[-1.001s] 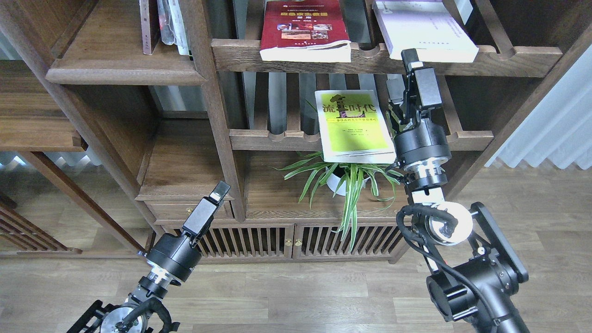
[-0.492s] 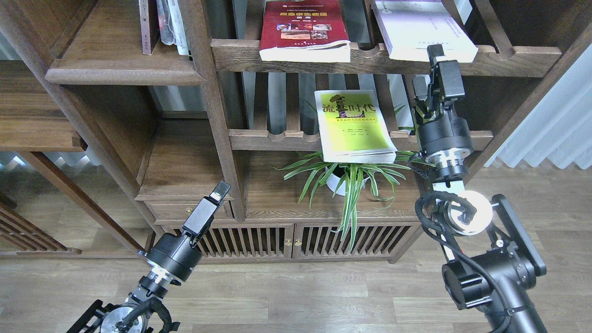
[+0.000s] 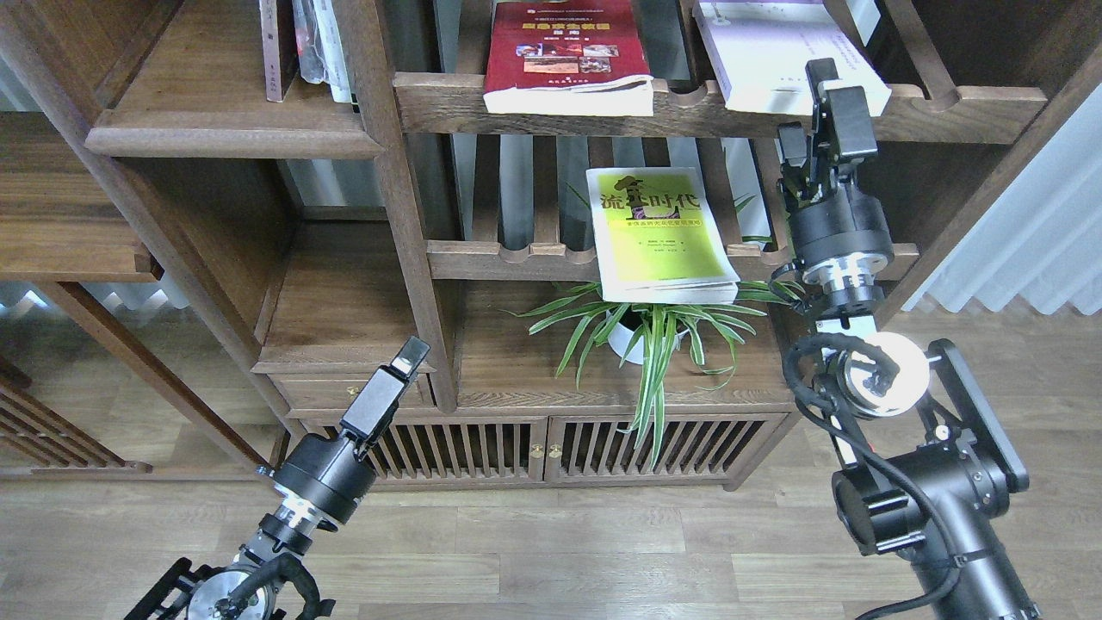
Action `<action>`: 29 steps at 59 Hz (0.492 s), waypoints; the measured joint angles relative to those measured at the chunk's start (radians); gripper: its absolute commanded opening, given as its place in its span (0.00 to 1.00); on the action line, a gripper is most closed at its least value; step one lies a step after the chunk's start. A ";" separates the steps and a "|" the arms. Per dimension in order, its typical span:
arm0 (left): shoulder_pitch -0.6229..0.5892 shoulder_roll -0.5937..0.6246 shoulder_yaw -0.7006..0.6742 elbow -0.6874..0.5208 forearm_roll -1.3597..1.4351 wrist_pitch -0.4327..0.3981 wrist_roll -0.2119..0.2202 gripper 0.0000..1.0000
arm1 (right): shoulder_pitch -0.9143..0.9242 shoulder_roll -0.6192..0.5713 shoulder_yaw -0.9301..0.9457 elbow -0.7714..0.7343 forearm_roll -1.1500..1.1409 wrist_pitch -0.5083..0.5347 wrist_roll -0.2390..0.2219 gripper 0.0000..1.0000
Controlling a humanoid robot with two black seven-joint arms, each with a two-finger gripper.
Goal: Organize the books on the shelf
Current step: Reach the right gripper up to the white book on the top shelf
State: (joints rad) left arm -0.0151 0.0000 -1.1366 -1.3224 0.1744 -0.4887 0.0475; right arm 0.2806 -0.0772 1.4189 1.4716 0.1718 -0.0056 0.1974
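Three books lie face-up on the slatted racks, none of them on the solid shelf [image 3: 232, 138] at upper left. The dark red book [image 3: 564, 56] and the white-lavender book [image 3: 788, 56] rest on the upper rack [image 3: 947, 116], each overhanging its scalloped front rail. The yellow-green book [image 3: 659, 232] lies on the lower rack [image 3: 508, 258], its near edge jutting out over the spider plant [image 3: 646, 331] below.

My right gripper [image 3: 826, 112] is raised just beneath the front edge of the white-lavender book, its upper finger overlapping the book's lower right corner in this view. Its fingers look slightly parted, with nothing between them, though whether a tip touches the book I cannot tell. My left gripper [image 3: 392, 387] hangs low in front of the cabinet, well away from every book; it is seen end-on, so I cannot tell how wide its fingers stand.

On the solid shelf a few thin volumes [image 3: 306, 43] stand upright at the right end near the front edge, with bare board to their left. All three paperbacks stay on the racks, and my open right gripper has drawn away from the yellow-green one.
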 measured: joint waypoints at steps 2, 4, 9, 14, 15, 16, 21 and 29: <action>0.000 0.000 0.000 0.000 0.000 0.000 0.000 1.00 | 0.001 -0.003 0.000 -0.002 0.000 0.000 0.000 0.86; 0.001 0.000 0.000 0.000 -0.001 0.000 0.000 1.00 | 0.002 -0.006 0.000 -0.003 0.000 0.000 0.000 0.86; 0.001 0.000 0.000 0.000 -0.001 0.000 0.000 1.00 | 0.010 -0.011 0.000 -0.006 0.000 0.000 0.000 0.86; 0.001 0.000 0.000 0.000 -0.001 0.000 0.000 1.00 | 0.022 -0.018 0.000 -0.011 0.000 -0.001 0.000 0.86; 0.001 0.000 0.000 0.000 -0.001 0.000 0.000 1.00 | 0.024 -0.019 0.000 -0.013 0.000 0.000 0.000 0.86; 0.001 0.000 0.000 0.000 -0.001 0.000 0.000 1.00 | 0.026 -0.021 0.000 -0.014 0.000 0.000 0.000 0.86; 0.001 0.000 0.000 0.000 -0.001 0.000 0.000 1.00 | 0.033 -0.023 -0.001 -0.019 0.000 -0.001 0.000 0.86; 0.001 0.000 0.000 0.000 -0.001 0.000 0.000 1.00 | 0.039 -0.025 -0.001 -0.028 -0.001 -0.002 0.000 0.86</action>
State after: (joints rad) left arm -0.0137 0.0000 -1.1366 -1.3224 0.1738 -0.4887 0.0477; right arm 0.3199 -0.1018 1.4175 1.4440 0.1709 -0.0072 0.1976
